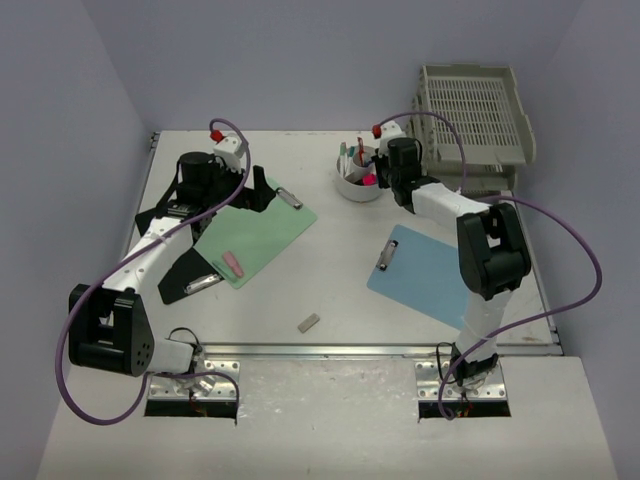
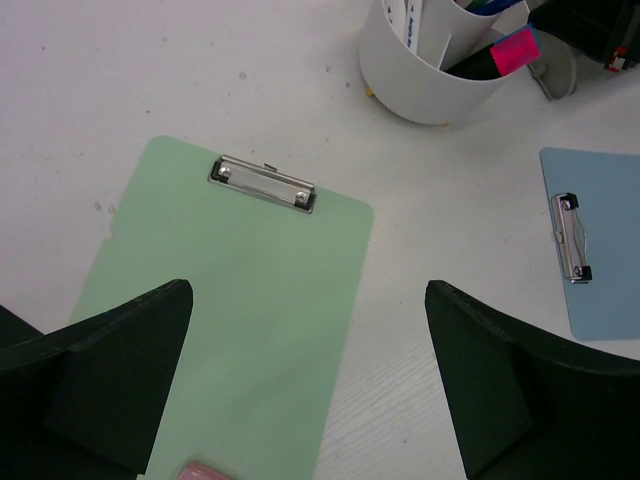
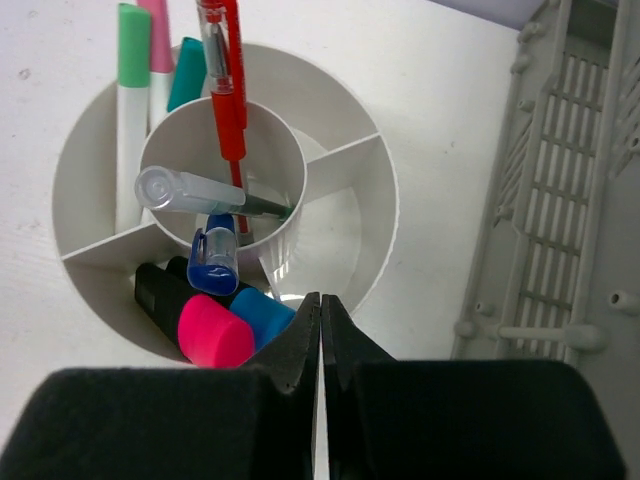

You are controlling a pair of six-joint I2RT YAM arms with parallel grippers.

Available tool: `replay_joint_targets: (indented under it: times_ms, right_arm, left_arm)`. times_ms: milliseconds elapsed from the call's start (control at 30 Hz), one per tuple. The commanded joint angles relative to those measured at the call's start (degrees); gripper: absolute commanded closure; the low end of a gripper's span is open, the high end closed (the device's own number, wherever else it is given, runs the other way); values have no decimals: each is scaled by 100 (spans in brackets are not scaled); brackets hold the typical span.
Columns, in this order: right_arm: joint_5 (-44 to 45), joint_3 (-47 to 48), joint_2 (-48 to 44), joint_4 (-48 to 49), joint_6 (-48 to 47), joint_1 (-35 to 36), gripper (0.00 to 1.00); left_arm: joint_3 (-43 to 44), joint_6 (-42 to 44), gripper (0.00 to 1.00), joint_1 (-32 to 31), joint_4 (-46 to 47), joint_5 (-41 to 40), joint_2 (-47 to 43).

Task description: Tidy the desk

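The white desk [image 1: 340,285] holds a green clipboard [image 1: 262,232] at mid-left with a pink eraser [image 1: 232,263] on its near end. My left gripper [image 1: 260,192] hovers over the clipboard's far end, open and empty; in the left wrist view [image 2: 305,292] its jaws straddle the clipboard's [image 2: 240,310] right edge. My right gripper [image 1: 383,178] is shut and empty over the white pen holder [image 1: 358,180]. In the right wrist view [image 3: 321,300] the tips hang above the holder's rim [image 3: 385,190], next to pink and blue marker caps [image 3: 215,330].
A blue clipboard [image 1: 432,275] lies at the right. Black clipboards [image 1: 185,275] lie under the left arm. A small grey eraser [image 1: 309,322] sits near the front rail. Grey stacked paper trays [image 1: 478,110] stand at the back right. Lilac walls enclose the sides.
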Motion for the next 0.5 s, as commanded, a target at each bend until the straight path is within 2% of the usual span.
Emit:
replay_joint_targets:
  times_ms: [0, 300, 467]
  right_arm:
    - [-394, 472, 133, -364, 601, -23, 99]
    - [-867, 724, 222, -838, 1108, -23, 99]
    - [-1204, 628, 23, -919, 1481, -14, 95]
  left_arm:
    - [-2, 35, 0, 84, 271, 81, -101]
    - [-39, 55, 0, 115, 261, 108, -105]
    - [-77, 12, 0, 123, 285, 125, -105]
